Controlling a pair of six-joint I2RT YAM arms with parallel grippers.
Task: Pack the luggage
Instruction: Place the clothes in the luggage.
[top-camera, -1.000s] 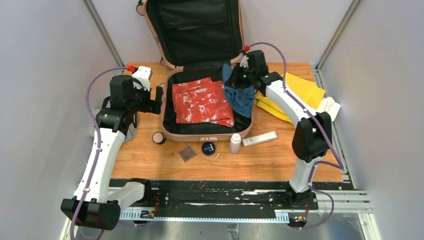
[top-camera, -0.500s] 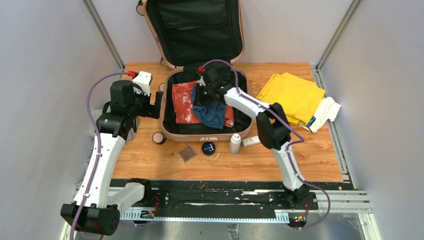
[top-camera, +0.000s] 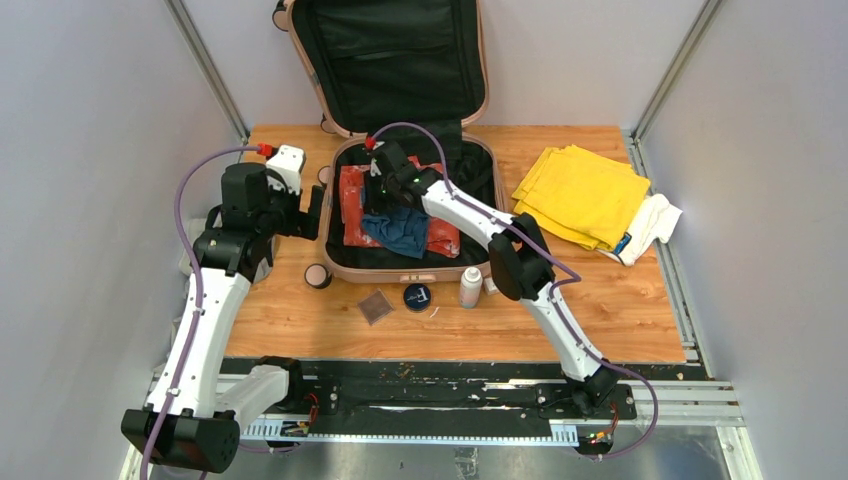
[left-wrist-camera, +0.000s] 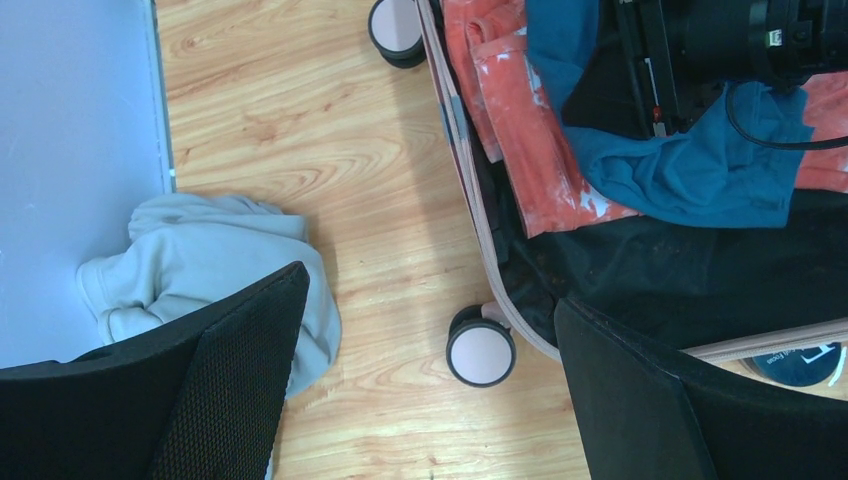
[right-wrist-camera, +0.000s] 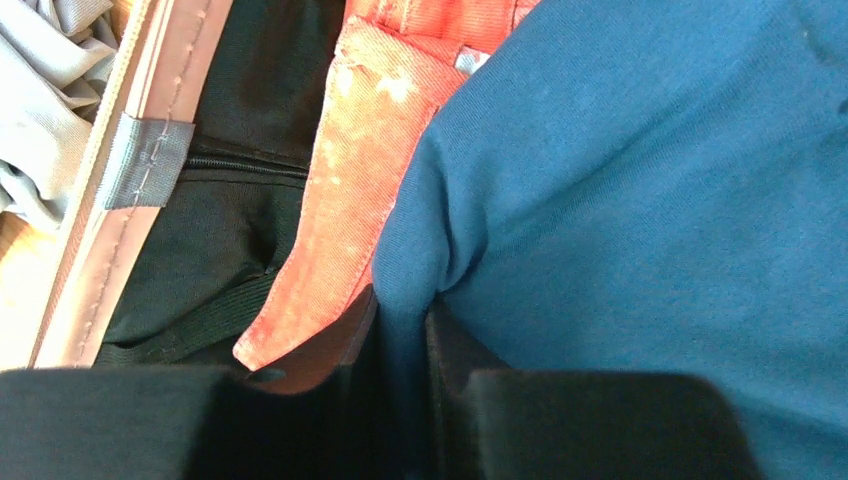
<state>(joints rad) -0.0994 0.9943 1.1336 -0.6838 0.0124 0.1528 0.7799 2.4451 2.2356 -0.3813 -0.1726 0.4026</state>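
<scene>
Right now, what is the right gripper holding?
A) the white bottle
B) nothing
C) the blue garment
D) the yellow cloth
C: in the right wrist view the right gripper is pinched on a fold of the blue garment, over the red garment in the luggage.

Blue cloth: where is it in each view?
Top external: blue cloth mid-frame, in the luggage base.
Left wrist: cloth at upper right.
Right wrist: cloth fills the right side, pinched in the right fingers.
Shared landmark: red cloth beneath it, in all three.
</scene>
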